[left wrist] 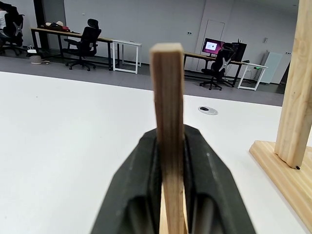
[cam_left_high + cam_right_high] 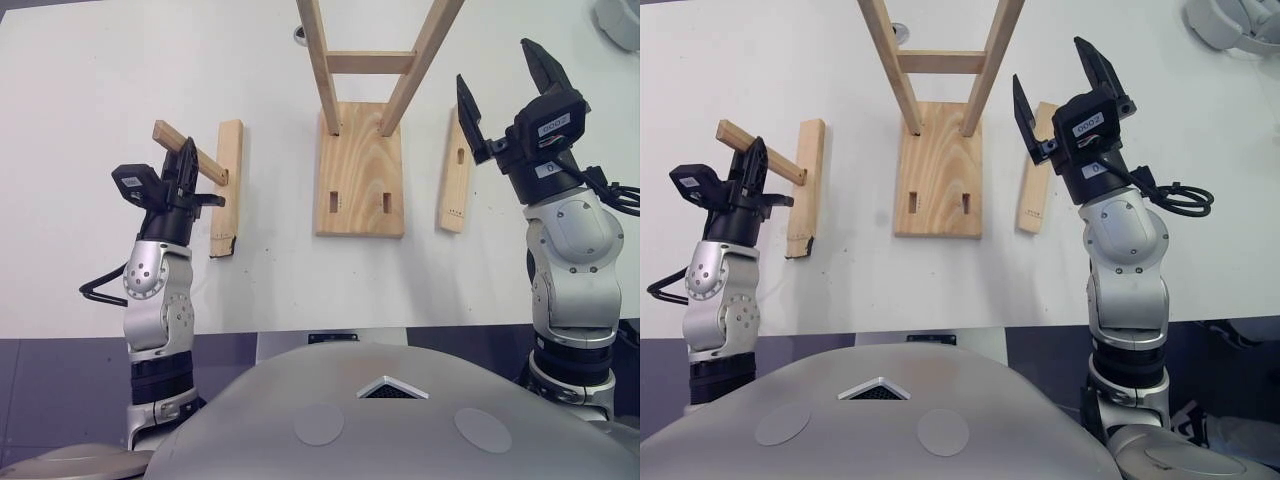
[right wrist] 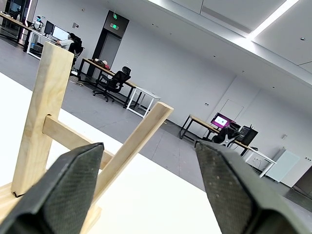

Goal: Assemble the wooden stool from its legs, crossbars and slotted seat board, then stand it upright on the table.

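The slotted seat board (image 2: 360, 185) lies flat mid-table, and two legs joined by a crossbar (image 2: 370, 62) stand in its far end. To its left a loose leg (image 2: 229, 185) lies flat with a second crossbar (image 2: 190, 153) plugged in, slanting up to the left. My left gripper (image 2: 182, 172) is shut on that crossbar (image 1: 167, 112), its fingers (image 1: 204, 165) pressed on both faces. Another loose leg (image 2: 455, 185) lies right of the board. Above its far end my right gripper (image 2: 510, 85) is raised and open, holding nothing, its pads (image 3: 63, 190) wide apart.
A round cable port (image 2: 300, 35) sits in the white table behind the standing legs. A pale rounded object (image 2: 620, 20) rests at the far right corner. The table's front edge (image 2: 330, 328) runs beneath both arms. A black cable (image 2: 620, 195) loops beside my right wrist.
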Action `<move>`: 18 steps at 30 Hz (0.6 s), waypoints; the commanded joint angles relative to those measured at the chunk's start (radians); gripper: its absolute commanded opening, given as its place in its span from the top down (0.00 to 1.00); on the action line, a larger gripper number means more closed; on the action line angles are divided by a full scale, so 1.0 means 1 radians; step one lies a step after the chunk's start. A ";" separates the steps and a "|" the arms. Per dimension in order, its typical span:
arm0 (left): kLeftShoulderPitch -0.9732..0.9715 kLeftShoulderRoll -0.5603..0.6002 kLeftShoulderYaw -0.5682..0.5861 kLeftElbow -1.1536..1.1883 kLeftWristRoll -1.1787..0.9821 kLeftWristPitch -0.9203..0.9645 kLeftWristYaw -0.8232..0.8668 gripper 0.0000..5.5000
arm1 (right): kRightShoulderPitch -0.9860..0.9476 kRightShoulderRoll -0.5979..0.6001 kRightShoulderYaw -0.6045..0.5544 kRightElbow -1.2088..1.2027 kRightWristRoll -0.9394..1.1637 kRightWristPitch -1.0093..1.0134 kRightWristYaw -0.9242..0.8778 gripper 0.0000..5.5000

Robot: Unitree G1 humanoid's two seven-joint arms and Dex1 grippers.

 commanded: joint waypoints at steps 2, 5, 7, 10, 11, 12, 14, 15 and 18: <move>-0.029 -0.015 0.009 -0.070 -0.016 0.055 0.034 0.93 | 0.002 0.006 0.010 0.000 -0.001 0.003 0.005 0.37; -0.041 -0.023 0.019 -0.108 -0.040 0.094 0.053 0.93 | 0.007 0.009 0.014 -0.003 -0.004 0.003 0.004 0.37; -0.037 -0.028 0.014 -0.124 -0.041 0.109 0.060 0.93 | 0.012 0.011 0.017 -0.005 -0.007 0.002 0.003 0.37; -0.022 -0.037 0.012 -0.125 -0.031 0.114 0.063 0.93 | 0.016 0.013 0.020 -0.005 -0.008 0.002 0.004 0.37; -0.020 -0.039 0.012 -0.125 -0.027 0.115 0.064 0.93 | 0.017 0.013 0.019 -0.007 -0.009 0.003 0.003 0.37; -0.019 -0.040 0.012 -0.124 -0.021 0.115 0.066 0.93 | 0.019 0.013 0.019 -0.008 -0.009 0.003 0.003 0.37; -0.011 -0.045 0.010 -0.108 -0.009 0.105 0.064 0.93 | 0.023 0.013 0.018 -0.007 -0.009 0.002 0.003 0.37; -0.005 -0.047 0.010 -0.098 -0.003 0.097 0.062 0.93 | 0.024 0.012 0.018 -0.006 -0.008 0.001 0.004 0.37; -0.005 -0.054 0.011 -0.068 0.017 0.079 0.057 0.93 | 0.027 0.011 0.014 -0.007 -0.006 0.002 0.006 0.37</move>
